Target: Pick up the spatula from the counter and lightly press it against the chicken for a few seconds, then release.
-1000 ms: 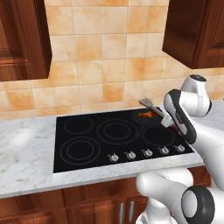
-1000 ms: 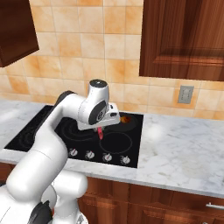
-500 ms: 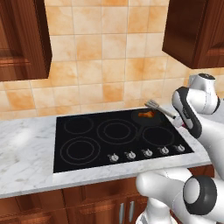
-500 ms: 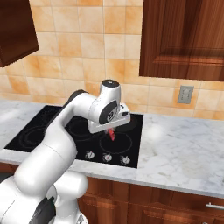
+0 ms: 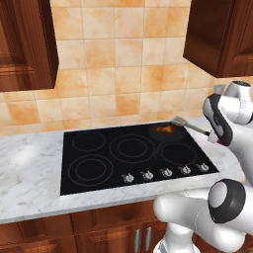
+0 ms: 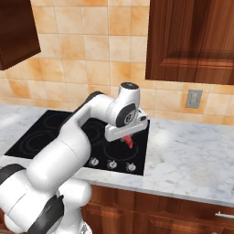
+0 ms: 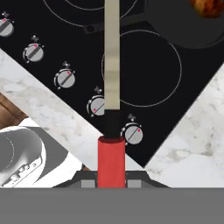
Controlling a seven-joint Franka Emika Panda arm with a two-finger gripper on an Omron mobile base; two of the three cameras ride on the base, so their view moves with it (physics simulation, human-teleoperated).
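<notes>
L/R base cams look fwd-down at cooktop [image 5: 133, 153] from either side; cam on hand [image 6: 128, 137] close over knobs [image 7: 65, 79].

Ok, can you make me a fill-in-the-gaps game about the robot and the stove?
1. The gripper is shut on the spatula's ___ handle.
2. The chicken sits in a dark ___ on the stove.
3. Along the stove's front edge there is a row of ___ knobs.

Missing words: red; pan; five.
</notes>
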